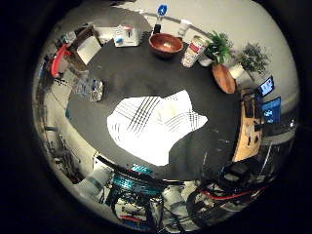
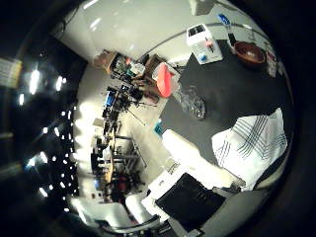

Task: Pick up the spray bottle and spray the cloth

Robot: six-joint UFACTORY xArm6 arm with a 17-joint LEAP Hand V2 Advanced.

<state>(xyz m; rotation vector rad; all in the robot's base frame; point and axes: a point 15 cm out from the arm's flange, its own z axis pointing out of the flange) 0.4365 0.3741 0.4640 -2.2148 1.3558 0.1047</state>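
Cloth, white with dark crossing stripes point(image 1: 155, 126), lies rumpled near the middle of a dark grey table point(image 1: 131, 73), seen from well above. A clear plastic spray bottle point(image 1: 90, 88) lies close to the table's edge, well apart from the cloth, with bare tabletop between them. Along the far side of the table stand a reddish-brown wooden bowl point(image 1: 165, 44), a tall cylindrical can with a red and white label point(image 1: 194, 50) beside it, and a white boxy appliance point(image 2: 203, 43) near the rim. Two small green potted plants point(image 1: 219, 48) stand just past the can, next to a round brown wooden board point(image 1: 224, 78). The robot's white and black right hand point(image 2: 190, 195) shows only as blocky parts at the view's edge, holding nothing; whether its fingers are straight or curled cannot be told.
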